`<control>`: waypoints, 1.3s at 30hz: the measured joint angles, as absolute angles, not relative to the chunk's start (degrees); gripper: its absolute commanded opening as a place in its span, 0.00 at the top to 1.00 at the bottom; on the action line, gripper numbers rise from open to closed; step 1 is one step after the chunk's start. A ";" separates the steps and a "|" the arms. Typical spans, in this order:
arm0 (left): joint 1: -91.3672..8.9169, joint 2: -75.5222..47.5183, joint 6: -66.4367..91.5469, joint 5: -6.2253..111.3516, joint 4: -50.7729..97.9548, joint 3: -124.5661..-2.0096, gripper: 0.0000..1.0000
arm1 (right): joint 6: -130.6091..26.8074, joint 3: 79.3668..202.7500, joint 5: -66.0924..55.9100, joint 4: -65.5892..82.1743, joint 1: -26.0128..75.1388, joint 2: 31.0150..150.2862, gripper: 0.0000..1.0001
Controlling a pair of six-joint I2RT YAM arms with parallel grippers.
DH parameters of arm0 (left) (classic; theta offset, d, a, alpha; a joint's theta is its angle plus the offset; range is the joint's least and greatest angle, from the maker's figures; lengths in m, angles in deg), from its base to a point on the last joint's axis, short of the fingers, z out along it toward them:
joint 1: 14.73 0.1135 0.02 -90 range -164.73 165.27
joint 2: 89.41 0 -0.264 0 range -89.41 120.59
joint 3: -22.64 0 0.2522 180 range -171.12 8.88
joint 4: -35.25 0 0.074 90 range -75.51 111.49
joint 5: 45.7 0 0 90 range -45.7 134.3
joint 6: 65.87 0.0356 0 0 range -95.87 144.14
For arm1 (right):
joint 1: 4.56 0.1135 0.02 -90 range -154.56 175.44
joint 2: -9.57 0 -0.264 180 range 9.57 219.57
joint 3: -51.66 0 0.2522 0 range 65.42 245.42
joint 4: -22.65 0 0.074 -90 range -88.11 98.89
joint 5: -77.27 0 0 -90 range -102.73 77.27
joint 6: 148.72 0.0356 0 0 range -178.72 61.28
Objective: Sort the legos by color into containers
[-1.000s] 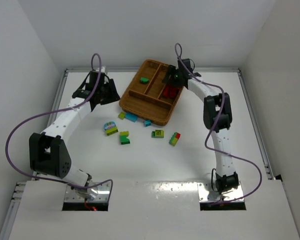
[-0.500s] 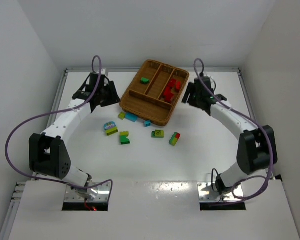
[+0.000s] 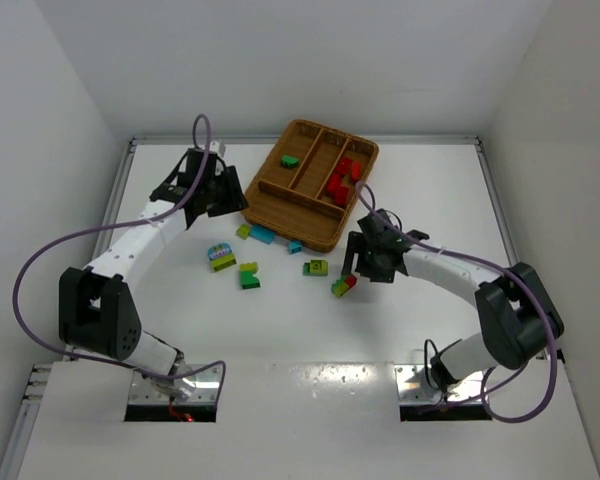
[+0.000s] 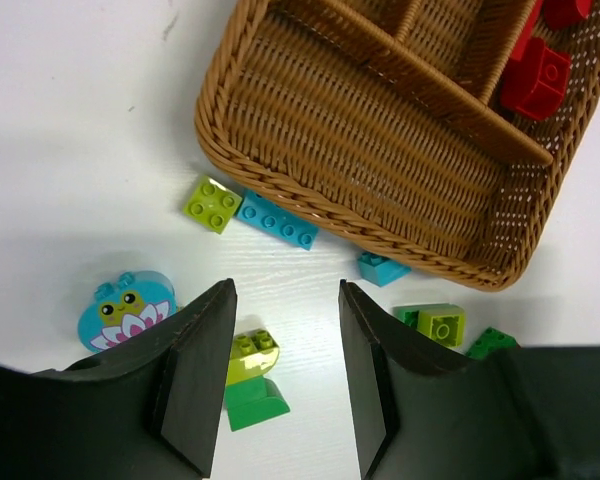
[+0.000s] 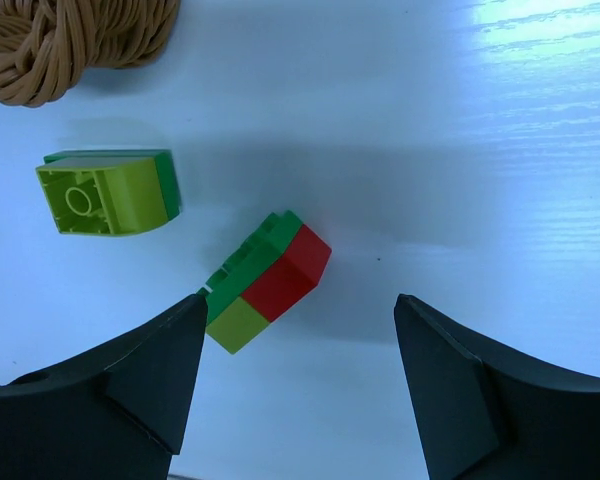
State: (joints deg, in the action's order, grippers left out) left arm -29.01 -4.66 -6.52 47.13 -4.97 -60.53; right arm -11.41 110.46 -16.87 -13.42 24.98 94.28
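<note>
**A:** Seen from above, your white table [image 3: 430,180] carries a brown wicker tray [image 3: 280,222] at the far middle. It is set at a slant and split into three long compartments and a wide one across the near end. Several red bricks [image 3: 342,178] lie in the compartment nearest your right arm. One green brick [image 3: 290,160] lies in the compartment nearest your left arm.

**B:** Your right gripper [image 5: 300,300] hangs low over the table, just in front of the tray's near end. Its jaws are spread wide and grip nothing. On the table between them lies a red, green and lime cluster [image 5: 265,280]. One fingertip sits very close to its lime end, and I cannot tell whether it touches.

**A:** A lime and green brick [image 5: 105,190] lies apart from that cluster, nearer the tray.

**B:** Your left gripper [image 4: 283,295] hovers beside the tray's near left corner. Its jaws are parted partway and it is empty-handed.

**A:** Its wrist camera looks down on loose pieces. A lime square brick [image 4: 212,203] sits next to a long light blue brick [image 4: 277,222], both just beside the tray's wall. A small light blue brick [image 4: 382,268] sits right at that wall too.

**B:** Nearer you, a rounded light blue brick [image 4: 127,308] printed with a cartoon animal lies partly behind one finger. A lime-on-green stack [image 4: 252,375] shows between the fingers, on the table.
</note>
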 measured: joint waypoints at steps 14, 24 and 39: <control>-29.93 -5.53 -6.54 47.77 -4.99 -59.17 0.49 | -15.97 115.92 -12.57 -15.08 28.84 102.78 0.12; -29.93 -5.53 -6.50 48.12 -4.97 -59.17 0.49 | -14.99 123.73 -26.38 -24.52 35.31 111.59 0.21; -30.19 -5.51 -6.50 48.38 -4.97 -59.17 0.49 | -11.25 112.80 -17.84 -17.46 27.88 99.83 0.21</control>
State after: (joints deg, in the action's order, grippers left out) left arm -30.19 -5.51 -6.50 48.38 -4.97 -59.17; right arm -11.25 112.80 -17.84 -17.46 27.88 99.83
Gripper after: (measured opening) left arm 0.513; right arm 0.800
